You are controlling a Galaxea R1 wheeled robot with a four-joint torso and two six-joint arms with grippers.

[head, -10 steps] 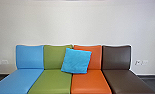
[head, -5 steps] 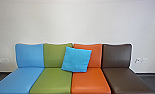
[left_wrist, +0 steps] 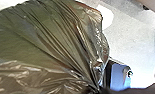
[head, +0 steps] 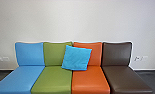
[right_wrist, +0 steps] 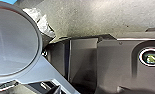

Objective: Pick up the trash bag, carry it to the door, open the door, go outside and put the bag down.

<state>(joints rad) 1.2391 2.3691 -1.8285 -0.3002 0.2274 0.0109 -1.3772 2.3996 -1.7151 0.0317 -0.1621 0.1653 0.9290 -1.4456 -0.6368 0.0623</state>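
Between the earlier head views and this one, the camera had shifted so that the whole row of seats sat slightly higher, with more of the seat fronts in sight; the cushion (head: 76, 58) kept its place on them. It was bright blue and leaned, tilted, across the join of the green seat (head: 53, 77) and the orange seat (head: 90, 78). The blue seat (head: 21, 76) was at the left end and the brown seat (head: 125, 76) at the right, all before a plain pale wall (head: 75, 21) with fittings low on either side. Dark floor (head: 0, 75) showed beyond both ends.

The trash bag (left_wrist: 50, 45), dark olive and shiny, was close to the left wrist camera, its long creases running together into a narrow gather. A pale, speckled surface (left_wrist: 133, 32) lay beyond it. Whether the left jaws were spread or pinching the bag could not be told.

The right wrist view took in a round grey disc (right_wrist: 15, 42) and, just beside its edge, something white and crumpled (right_wrist: 38, 18). The state of the right jaws could not be told either.
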